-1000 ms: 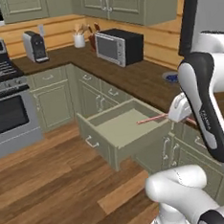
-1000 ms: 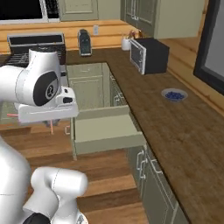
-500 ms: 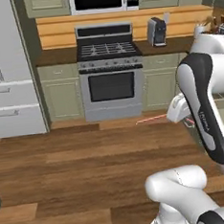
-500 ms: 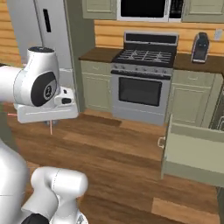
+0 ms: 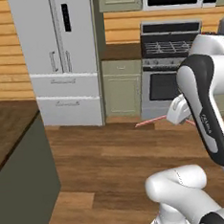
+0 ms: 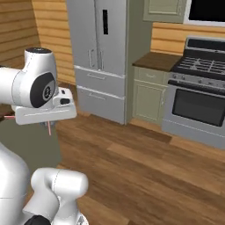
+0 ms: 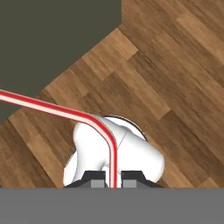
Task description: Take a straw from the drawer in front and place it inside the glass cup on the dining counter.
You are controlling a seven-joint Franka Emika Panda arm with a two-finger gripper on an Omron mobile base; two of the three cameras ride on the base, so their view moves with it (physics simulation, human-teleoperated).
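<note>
Straw [image 7: 61, 111] sits pinched tight between my gripper [image 7: 113, 178] tips, held up over the wood floor [image 5: 114, 166]. My base has turned away from the open drawer, past the stove [image 6: 200, 103], and now I face the fridge [image 5: 61, 56]. A dark counter [image 5: 9, 125] corner shows left of the fridge. I think the cup is that way, so I am carrying the straw there.

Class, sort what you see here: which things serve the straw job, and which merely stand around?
Job:
- thin red-pink bent straw
- two-finger gripper, shut on it
- dark-brown wood-grain dining counter

Standing around:
- tall grey fridge
- steel stove
- sage-green cabinet
</note>
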